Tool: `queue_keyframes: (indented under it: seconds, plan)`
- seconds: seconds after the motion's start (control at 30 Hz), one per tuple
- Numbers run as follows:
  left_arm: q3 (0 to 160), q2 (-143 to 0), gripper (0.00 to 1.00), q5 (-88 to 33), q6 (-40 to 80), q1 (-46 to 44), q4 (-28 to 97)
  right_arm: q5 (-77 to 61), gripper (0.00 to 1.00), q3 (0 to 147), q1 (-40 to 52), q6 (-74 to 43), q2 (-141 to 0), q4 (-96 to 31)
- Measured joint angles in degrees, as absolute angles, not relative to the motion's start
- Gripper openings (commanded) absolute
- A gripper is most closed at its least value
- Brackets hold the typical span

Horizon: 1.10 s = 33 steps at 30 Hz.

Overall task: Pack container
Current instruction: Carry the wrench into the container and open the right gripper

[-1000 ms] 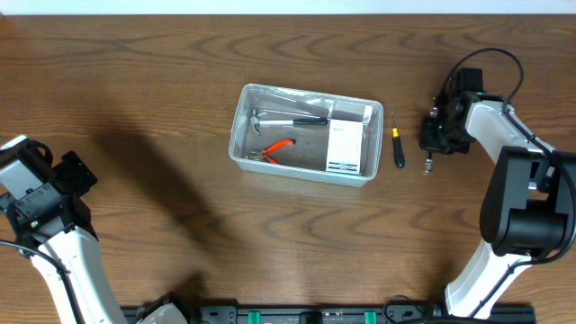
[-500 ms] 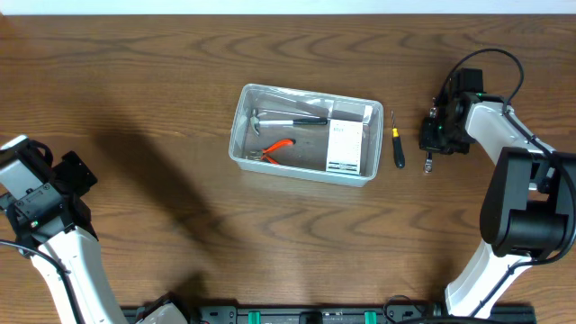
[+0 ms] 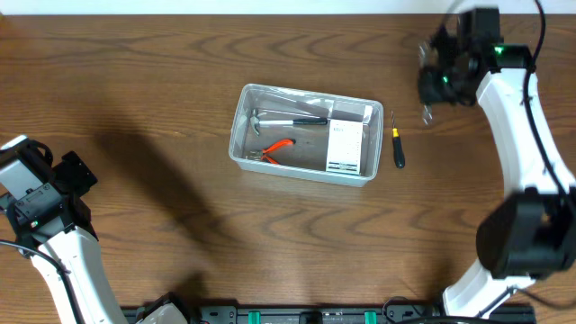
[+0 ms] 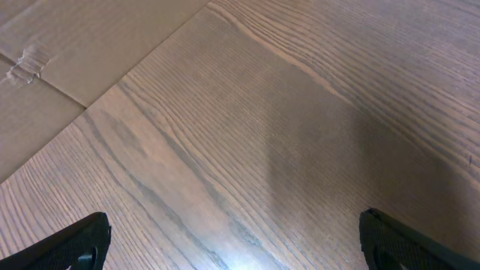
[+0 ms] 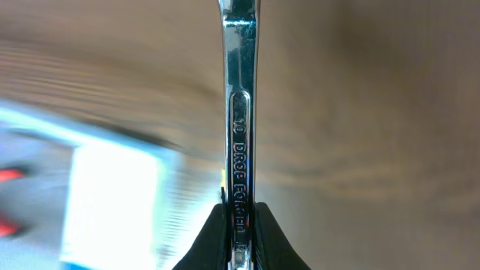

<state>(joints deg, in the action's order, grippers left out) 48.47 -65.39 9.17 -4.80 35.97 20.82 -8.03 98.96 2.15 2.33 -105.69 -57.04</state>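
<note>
Chrome-bright and flat, a forged steel wrench (image 5: 237, 112) with stamped lettering on its shank is pinched in the right pincer (image 5: 237, 221), whose dark tapered fingers (image 5: 210, 241) sit narrow against its sides. Seen from overhead, this pincer hangs over the far right part of the brown wood-grain counter (image 3: 135, 72). The container (image 3: 238, 128), clear plastic with rounded corners and a rim, lies at mid-counter, well to the left of that pincer. Inside it are a steel-headed hammer (image 3: 288, 119), pliers (image 3: 274, 148) with orange grips, and a white box (image 3: 346, 144) at its right end. A black-handled screwdriver (image 3: 397, 148) lies just beside its right wall. The left pincer (image 4: 234, 236) stands wide over streaked wood.
</note>
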Motion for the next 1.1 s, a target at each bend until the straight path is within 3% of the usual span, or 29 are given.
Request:
queue_keyframes:
  seconds: [0.2,0.47,0.7,1.1]
  plan:
    - [48.47,-65.39,0.98,9.17,-4.80,35.97,20.82,-10.63,0.01,101.58,16.60,14.31,-100.75,-57.25]
    - [48.47,-65.39,0.98,9.17,-4.80,35.97,20.82,-11.86,0.01,101.56,33.58,40.73,-105.91,-56.90]
    - [48.47,-65.39,0.98,9.17,-4.80,35.97,20.82,-11.70,0.01,101.56,33.89,54.68,-114.98,-51.53]
    - [48.47,-65.39,0.98,9.17,-4.80,35.97,20.82,-11.05,0.01,101.51,32.47,59.46,-125.71,-44.66]
